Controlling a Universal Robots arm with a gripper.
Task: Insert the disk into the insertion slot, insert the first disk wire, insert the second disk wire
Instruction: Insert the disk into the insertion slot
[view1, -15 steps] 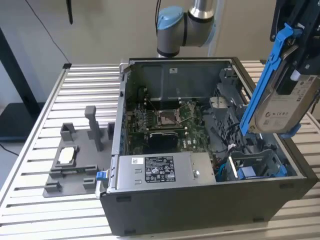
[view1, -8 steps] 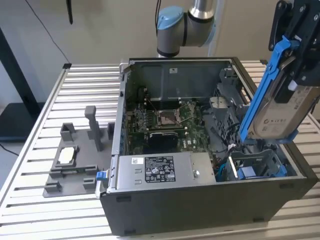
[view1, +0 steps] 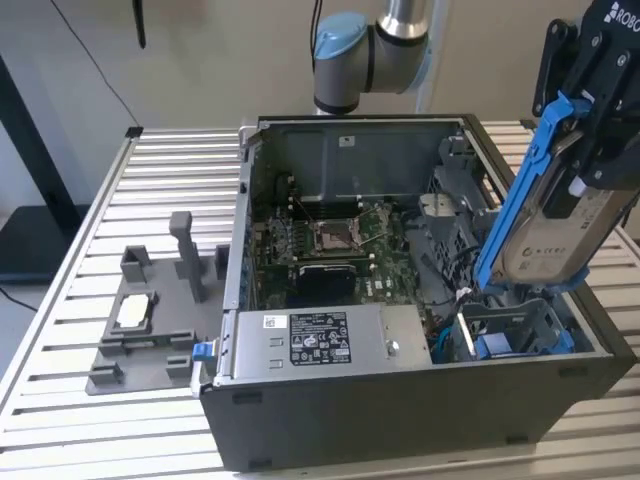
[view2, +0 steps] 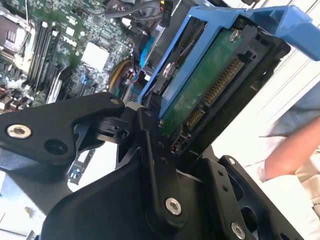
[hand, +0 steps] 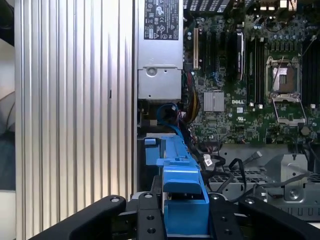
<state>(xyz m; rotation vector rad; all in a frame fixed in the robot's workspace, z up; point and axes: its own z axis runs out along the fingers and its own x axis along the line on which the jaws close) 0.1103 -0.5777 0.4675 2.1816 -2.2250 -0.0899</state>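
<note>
Clamped on the disk (view1: 545, 225), the tool (view1: 600, 130) hangs high on the exterior view's right. It holds the disk steeply tilted, the lower end just over the insertion slot (view1: 535, 320) at the near right corner of the open computer case (view1: 400, 410), which sits on a slatted table (view1: 160, 170). In the second wrist view, black fingers (view2: 150, 150) grip the disk's connector end, and a green circuit board shows inside the blue bracket (view2: 240, 17). A person's arm (view2: 292, 150) is blurred alongside. In the first wrist view, the bracket sits between the fingers, with the motherboard (hand: 240, 75) beyond.
</note>
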